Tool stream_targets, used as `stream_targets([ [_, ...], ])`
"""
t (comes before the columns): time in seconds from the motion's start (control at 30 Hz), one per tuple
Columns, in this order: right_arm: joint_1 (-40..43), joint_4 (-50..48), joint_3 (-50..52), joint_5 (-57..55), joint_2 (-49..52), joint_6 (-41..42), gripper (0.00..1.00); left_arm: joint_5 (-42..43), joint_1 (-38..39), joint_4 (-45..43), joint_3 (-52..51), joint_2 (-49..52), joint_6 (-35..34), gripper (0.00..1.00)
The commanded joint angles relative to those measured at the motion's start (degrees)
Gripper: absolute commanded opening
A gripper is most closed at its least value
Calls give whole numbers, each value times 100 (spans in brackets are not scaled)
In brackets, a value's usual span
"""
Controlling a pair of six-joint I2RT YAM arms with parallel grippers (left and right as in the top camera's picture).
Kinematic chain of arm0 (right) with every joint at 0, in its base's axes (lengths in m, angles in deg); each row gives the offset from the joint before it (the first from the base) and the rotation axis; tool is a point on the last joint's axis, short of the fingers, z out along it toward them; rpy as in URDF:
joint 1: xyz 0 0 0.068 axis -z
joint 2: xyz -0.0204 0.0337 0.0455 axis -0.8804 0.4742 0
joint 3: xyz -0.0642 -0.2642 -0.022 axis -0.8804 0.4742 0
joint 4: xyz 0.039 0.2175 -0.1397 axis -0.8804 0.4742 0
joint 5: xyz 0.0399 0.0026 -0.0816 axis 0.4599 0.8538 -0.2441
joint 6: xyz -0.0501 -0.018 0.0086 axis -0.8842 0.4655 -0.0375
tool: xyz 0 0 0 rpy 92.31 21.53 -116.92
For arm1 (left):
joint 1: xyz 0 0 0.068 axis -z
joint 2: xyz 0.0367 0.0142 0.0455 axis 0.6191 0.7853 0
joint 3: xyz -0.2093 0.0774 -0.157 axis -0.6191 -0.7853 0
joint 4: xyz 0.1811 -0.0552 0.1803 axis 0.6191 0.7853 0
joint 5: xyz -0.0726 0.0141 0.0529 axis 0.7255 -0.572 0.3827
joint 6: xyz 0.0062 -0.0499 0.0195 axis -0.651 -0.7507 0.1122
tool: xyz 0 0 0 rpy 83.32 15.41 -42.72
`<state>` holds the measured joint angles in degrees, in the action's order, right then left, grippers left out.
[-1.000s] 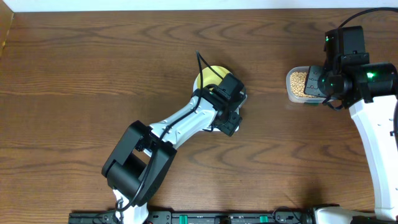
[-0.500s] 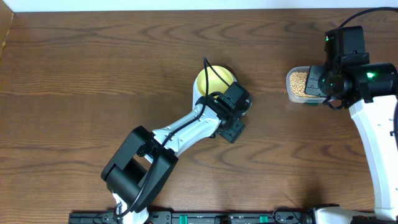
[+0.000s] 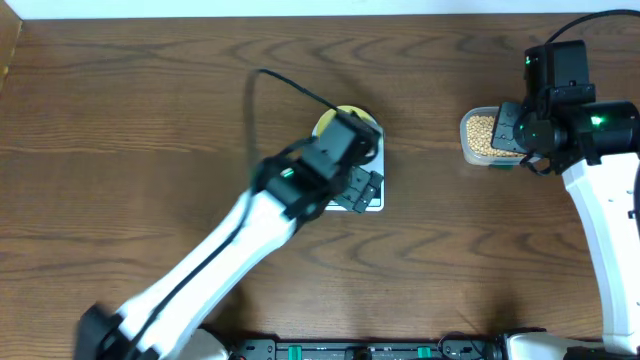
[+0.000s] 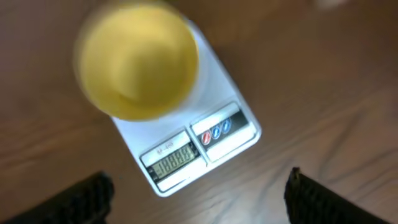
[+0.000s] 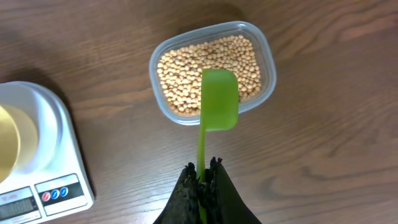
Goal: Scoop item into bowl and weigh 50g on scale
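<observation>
The pale yellow-green bowl [image 4: 137, 59] sits on the white scale [image 4: 233, 149], empty; both show in the overhead view, bowl [image 3: 347, 117] and scale [image 3: 376, 201]. My left gripper [image 4: 196, 196] is open and empty above the scale's front edge; overhead it is over the scale [image 3: 355, 188]. My right gripper [image 5: 204, 177] is shut on the handle of a green scoop [image 5: 219, 99], whose head hovers over the tan beans [image 5: 186, 68] in the clear tub [image 5: 267, 59]. The tub of beans [image 3: 481, 135] lies at the right in the overhead view, partly under the right gripper [image 3: 525, 130].
The scale's display [image 4: 174, 162] and its red and blue buttons [image 4: 216, 132] face the table's front. The scale also shows at the left edge of the right wrist view [image 5: 50, 124]. Dark wood table [image 3: 150, 120] all round.
My left arm has moved up from the scale, still partly hiding the bowl and scale in the overhead view. The right arm with the scoop has not moved.
</observation>
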<state>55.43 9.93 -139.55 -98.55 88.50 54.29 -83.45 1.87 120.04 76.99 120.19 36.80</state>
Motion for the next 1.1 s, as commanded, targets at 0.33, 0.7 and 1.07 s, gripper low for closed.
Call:
stream_targets([
  [0.33, 297, 20, 116, -284, -44, -247, 1, -356, -57, 494, 50, -1471, -59, 98],
  [0.7, 737, -1014, 1384, -278, 33, -245, 1, -632, -57, 929, 48, -1565, -59, 98],
  [1.07, 734, -2026, 1631, -90, 509, -610, 1, -632, -57, 925, 48, -1565, -59, 98],
])
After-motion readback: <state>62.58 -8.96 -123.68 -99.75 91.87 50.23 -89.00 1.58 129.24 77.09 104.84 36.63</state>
